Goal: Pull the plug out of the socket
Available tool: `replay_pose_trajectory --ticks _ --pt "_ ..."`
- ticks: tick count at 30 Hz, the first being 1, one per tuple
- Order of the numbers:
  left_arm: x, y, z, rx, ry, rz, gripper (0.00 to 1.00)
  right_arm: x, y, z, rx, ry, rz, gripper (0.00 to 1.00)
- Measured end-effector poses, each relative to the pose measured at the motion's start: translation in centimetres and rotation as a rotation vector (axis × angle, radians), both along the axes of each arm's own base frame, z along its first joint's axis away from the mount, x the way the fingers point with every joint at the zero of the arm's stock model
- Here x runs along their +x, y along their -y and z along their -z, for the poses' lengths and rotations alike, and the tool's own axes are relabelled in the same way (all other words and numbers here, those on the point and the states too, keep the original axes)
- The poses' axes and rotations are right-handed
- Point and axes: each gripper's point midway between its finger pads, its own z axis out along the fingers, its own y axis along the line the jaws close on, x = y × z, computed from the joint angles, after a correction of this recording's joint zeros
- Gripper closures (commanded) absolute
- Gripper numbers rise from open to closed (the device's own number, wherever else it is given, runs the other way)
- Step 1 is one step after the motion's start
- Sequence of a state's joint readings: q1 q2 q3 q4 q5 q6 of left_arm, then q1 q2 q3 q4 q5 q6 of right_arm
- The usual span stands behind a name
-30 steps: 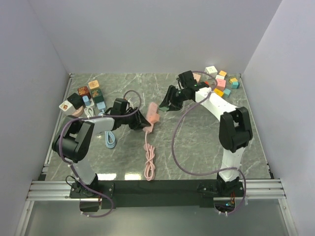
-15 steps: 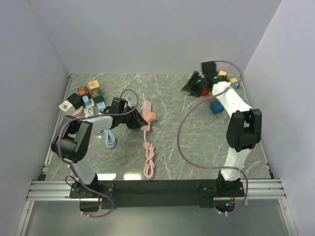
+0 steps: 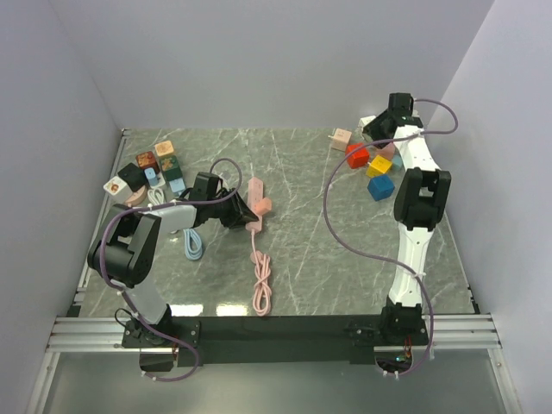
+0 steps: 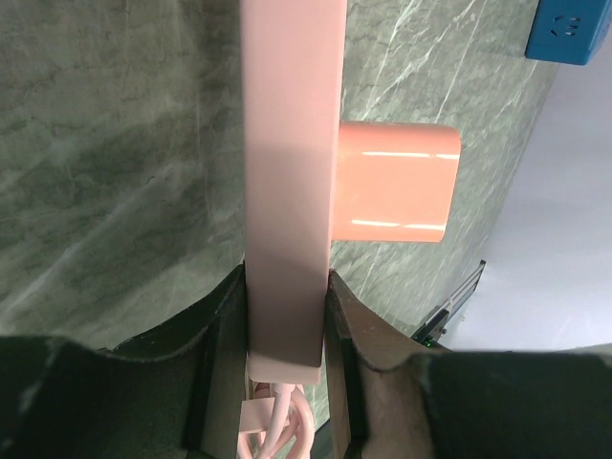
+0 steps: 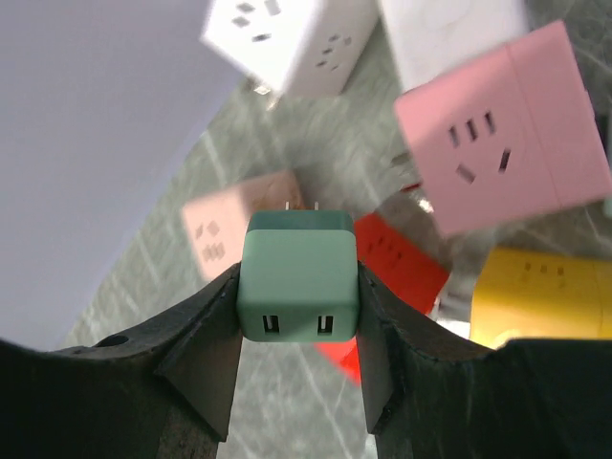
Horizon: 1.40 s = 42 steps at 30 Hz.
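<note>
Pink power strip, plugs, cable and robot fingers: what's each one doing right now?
Pink plastic power strip: clamped between the left fingers.
Coral rectangular adapter: plugged into the strip.
Green square USB charger: unplugged, prongs bare, held by the right fingers.
Pink cable: coiled on the table.

- The top external camera sits high behind the arm bases [image 3: 147,332], which lie along its lower edge. It looks down and forward over the whole table [image 3: 345,250] to the back wall.
- The left wrist camera looks along its own jaws from very near, filled by the pink socket strip [image 4: 287,191]. The top view shows that strip small, left of the middle.
- The right wrist camera, equally near, looks past the green plug [image 5: 298,282] between its jaws to the coloured socket cubes [image 5: 497,158]. They lie in the top view's far right corner.
</note>
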<state>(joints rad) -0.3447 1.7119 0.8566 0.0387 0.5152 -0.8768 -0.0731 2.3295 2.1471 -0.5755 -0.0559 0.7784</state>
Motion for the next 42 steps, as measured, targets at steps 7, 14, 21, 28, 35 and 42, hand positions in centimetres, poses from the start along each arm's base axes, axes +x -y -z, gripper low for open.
replay_pose_trajectory --ticks 7,14,21,28,35,42 --pt "-0.1 -0.1 0.0 0.006 -0.005 -0.003 0.99 0.5 1.2 4.8 0.032 -0.077 0.06 0.65" --pt "-0.1 -0.1 0.0 0.01 -0.005 -0.003 0.99 1.5 1.1 3.3 0.062 -0.036 0.044 0.07" --pt "0.0 -0.1 -0.1 0.016 -0.009 -0.001 0.99 1.4 0.8 1.2 0.071 -0.001 -0.007 0.05" --pt "0.2 -0.2 0.0 0.024 -0.013 0.004 0.99 -7.4 -7.5 -3.5 0.008 -0.023 -0.252 0.03" --pt "0.3 0.0 0.0 0.024 -0.021 0.009 0.99 -17.0 -24.5 -2.7 0.073 -0.037 -0.696 0.03" --pt "0.4 0.0 0.0 0.022 -0.021 0.006 0.99 -20.3 -28.3 2.2 0.146 -0.166 -0.812 0.08"
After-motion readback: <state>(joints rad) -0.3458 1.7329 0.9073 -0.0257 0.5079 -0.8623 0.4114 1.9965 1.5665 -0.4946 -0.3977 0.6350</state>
